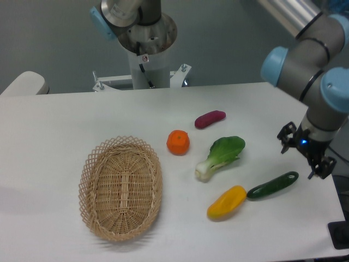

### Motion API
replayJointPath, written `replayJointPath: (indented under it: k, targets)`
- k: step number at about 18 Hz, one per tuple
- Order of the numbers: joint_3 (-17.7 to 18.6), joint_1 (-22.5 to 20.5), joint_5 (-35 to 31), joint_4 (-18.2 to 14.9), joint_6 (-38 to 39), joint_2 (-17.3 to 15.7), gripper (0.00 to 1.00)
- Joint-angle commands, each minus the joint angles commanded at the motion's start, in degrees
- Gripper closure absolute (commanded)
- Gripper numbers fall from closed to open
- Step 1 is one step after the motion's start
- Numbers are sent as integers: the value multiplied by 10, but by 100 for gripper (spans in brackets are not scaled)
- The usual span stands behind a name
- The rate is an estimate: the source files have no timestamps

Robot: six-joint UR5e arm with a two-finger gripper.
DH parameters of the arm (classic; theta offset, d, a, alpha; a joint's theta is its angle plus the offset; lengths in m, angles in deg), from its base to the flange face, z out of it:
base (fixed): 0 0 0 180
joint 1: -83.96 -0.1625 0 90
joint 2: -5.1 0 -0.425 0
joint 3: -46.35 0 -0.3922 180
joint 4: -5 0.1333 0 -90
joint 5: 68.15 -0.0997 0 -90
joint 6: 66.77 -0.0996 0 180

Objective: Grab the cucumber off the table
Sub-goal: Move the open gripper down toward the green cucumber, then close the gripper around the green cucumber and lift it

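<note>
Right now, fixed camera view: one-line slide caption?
Open claw hovers above the cucumber lying beside the yellow pepper on the table.

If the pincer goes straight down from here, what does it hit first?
Probably the cucumber: the open pincer hangs just above its right end. Depth is unclear from this one view, so it could land on bare table beside it.

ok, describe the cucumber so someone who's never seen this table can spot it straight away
On the white table, look past the wicker basket to the cluster of vegetables on the right-hand side of the picture. The cucumber lies at that cluster's near-right end, its left tip meeting the yellow pepper, just below the gripper. It is the only slim, dark green, glossy piece; the bok choy is pale and leafy.
</note>
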Motion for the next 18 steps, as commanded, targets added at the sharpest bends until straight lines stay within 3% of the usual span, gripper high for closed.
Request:
replayJointPath:
  k: [3, 8, 13, 15, 18]
  targets:
    - [24, 1, -23, 44, -4, 13, 0]
    - [26, 3, -42, 70, 7, 36, 0]
    - [26, 3, -40, 73, 27, 43, 0]
    - [36, 4, -40, 79, 31, 44, 0]
    - [62, 4, -41, 113, 32, 44, 0]
